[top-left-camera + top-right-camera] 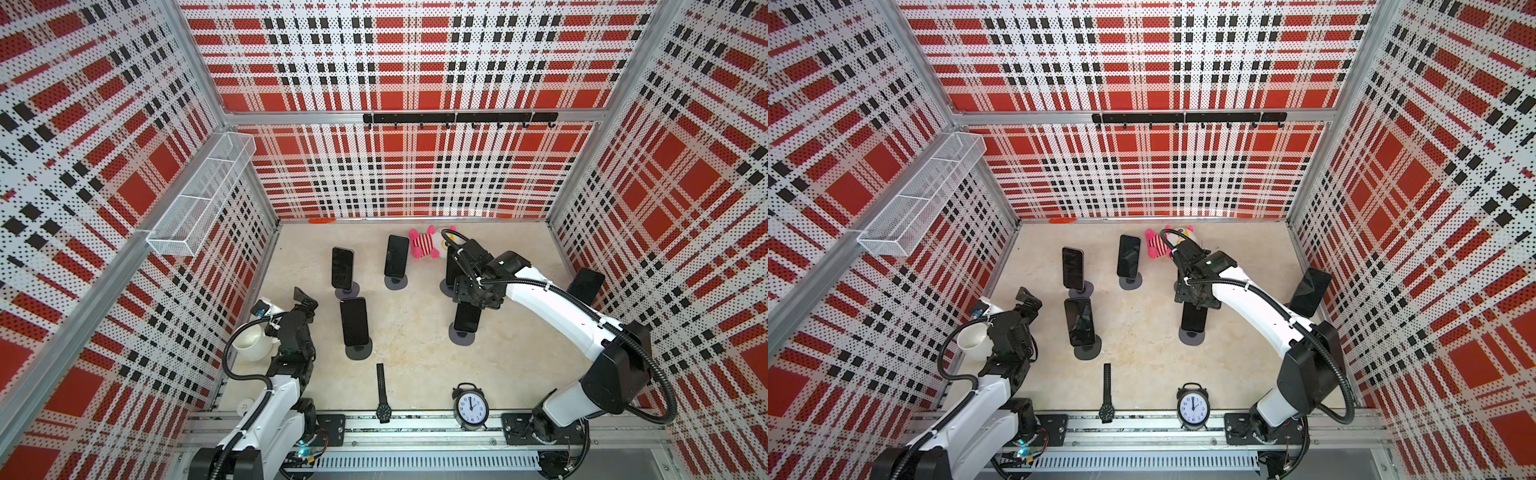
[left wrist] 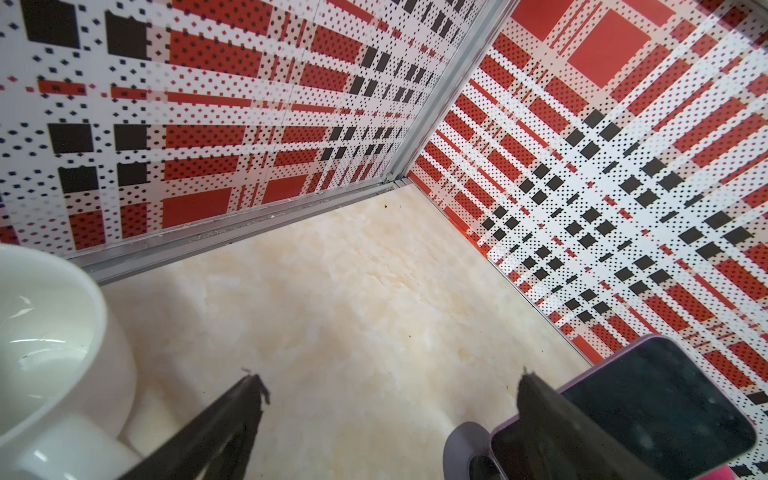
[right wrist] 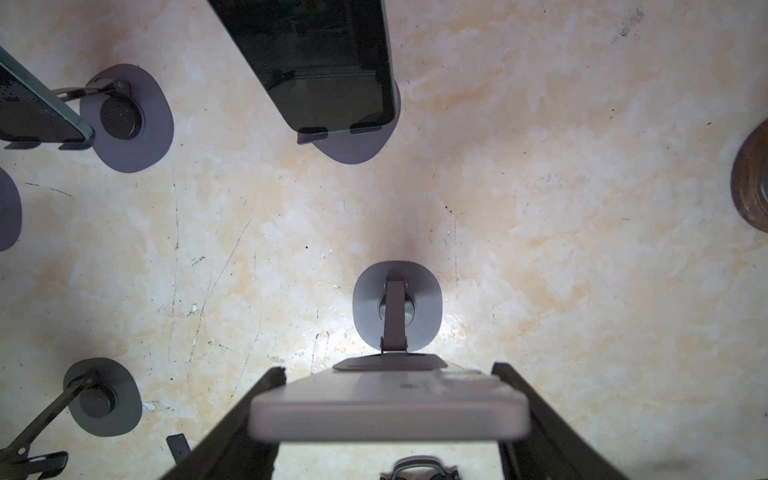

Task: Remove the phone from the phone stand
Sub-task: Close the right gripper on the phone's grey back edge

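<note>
While six phones (image 1: 354, 322) stand propped | right gripper (image 3: 390, 372) brackets one phone (image 3: 388, 409), clamp unclear | left gripper (image 2: 390, 379) spread

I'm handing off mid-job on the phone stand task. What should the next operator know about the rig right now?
Left gripper: open and empty, idle near the white mug.
Right gripper: above the target phone, jaws straddling its top end; a firm grip cannot be confirmed.
Phone: on its stand, right of centre in both top views.
Done: approach and alignment.
Left: close on the phone, lift it clear of the stand, set it down.
</note>
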`<state>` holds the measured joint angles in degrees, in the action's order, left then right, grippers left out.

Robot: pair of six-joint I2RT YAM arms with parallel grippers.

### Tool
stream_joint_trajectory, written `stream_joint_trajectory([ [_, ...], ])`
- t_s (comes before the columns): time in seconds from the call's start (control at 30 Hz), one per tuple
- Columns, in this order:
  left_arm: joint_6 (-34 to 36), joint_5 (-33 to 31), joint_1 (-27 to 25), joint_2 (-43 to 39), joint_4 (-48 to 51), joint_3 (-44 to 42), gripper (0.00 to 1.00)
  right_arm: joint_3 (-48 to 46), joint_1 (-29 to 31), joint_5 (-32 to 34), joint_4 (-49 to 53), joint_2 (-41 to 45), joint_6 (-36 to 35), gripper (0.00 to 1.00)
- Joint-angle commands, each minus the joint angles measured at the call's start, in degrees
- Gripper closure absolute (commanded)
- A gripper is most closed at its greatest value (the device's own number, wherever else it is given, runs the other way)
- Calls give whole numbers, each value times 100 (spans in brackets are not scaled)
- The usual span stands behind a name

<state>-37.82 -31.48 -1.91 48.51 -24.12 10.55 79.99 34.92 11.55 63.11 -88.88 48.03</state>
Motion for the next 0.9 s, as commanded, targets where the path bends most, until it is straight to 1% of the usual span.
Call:
stream_joint_trajectory([
  [0.0,-190,-261,21,-68,179,-16,2,149,15,75,9,-60,84,27],
  [0.07,-353,-365,18,-77,222,-50,2,144,16,70,-10,-84,88,24],
  [0.2,-356,-323,33,-78,197,-68,2,149,15,66,-42,-104,58,17],
  [0.47,-374,-332,41,-79,188,-86,2,149,22,62,-205,-6,11,12],
  [0.53,-388,-323,39,-79,180,-96,2,119,19,67,-287,79,20,13],
  [0.6,-393,-332,37,-79,179,-96,2,90,17,73,-325,154,30,15],
  [0.87,-419,-340,32,-88,171,-110,2,17,18,67,-380,178,46,22],
])
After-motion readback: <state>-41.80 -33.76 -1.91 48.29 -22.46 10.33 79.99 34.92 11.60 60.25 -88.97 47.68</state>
